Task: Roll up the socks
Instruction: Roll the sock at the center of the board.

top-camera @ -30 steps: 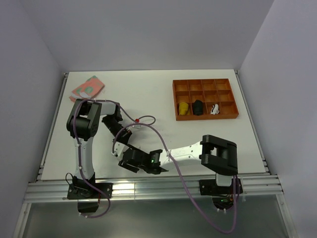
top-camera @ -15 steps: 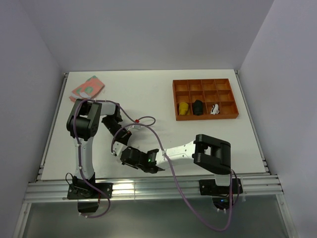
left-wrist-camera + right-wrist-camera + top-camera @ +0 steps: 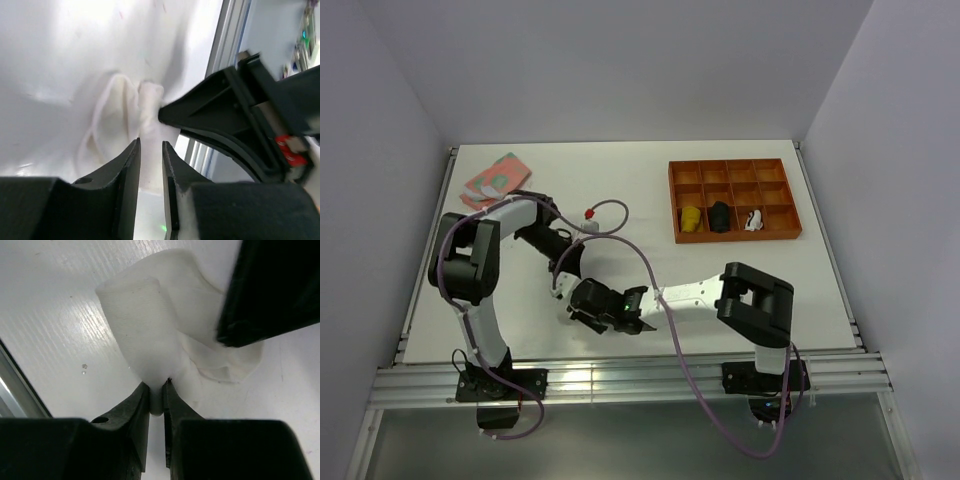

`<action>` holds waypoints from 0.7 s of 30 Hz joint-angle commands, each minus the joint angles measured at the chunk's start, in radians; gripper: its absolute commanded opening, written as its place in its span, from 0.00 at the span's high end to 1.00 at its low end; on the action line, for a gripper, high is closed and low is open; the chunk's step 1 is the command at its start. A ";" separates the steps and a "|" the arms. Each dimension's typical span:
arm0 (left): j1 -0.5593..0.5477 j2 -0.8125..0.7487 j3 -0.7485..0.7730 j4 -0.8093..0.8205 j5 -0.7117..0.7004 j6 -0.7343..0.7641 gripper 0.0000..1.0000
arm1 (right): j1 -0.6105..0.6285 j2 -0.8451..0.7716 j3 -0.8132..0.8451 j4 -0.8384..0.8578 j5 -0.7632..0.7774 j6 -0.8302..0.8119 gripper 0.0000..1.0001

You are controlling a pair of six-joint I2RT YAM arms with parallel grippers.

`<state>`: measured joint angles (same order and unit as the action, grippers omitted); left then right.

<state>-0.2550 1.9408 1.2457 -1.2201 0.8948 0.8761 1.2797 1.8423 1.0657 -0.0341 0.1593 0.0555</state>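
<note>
A plain white sock (image 3: 145, 330) lies crumpled near the table's front edge, with one fold standing up. My right gripper (image 3: 156, 390) is shut on the lower end of that fold. In the left wrist view the same sock (image 3: 120, 115) sits just beyond my left gripper (image 3: 151, 147), whose jaws stand slightly open, with a strip of the fabric in the narrow gap. The right gripper's fingers (image 3: 210, 107) pinch the fold from the right. Seen from above, the left gripper (image 3: 566, 283) and right gripper (image 3: 578, 310) meet tip to tip and hide the sock.
An orange compartment tray (image 3: 735, 165) stands at the back right with a yellow bundle (image 3: 690, 217), a black one (image 3: 720, 215) and a white-and-black one (image 3: 752, 220). A pink and green cloth (image 3: 497, 178) lies at the back left. The metal rail (image 3: 620, 375) runs close in front of the grippers.
My right gripper closed on the sock fold and shifted slightly down. The left gripper's jaws parted a little, and the left arm's elbow swung out to the left.
</note>
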 commanded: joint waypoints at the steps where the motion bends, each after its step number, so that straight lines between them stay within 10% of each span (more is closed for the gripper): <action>1: 0.040 -0.071 0.008 0.114 0.105 -0.074 0.71 | -0.014 -0.032 -0.003 -0.096 -0.086 0.041 0.91; 11: 0.322 -0.331 -0.118 0.536 0.135 -0.379 0.75 | -0.131 0.001 0.086 -0.225 -0.320 0.086 0.91; 21: 0.361 -0.623 -0.327 0.671 0.013 -0.185 0.66 | -0.276 0.194 0.342 -0.475 -0.561 0.101 0.89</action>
<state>0.1268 1.3777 0.9726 -0.6025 0.9371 0.5930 1.0279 1.9701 1.3327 -0.3710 -0.3225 0.1448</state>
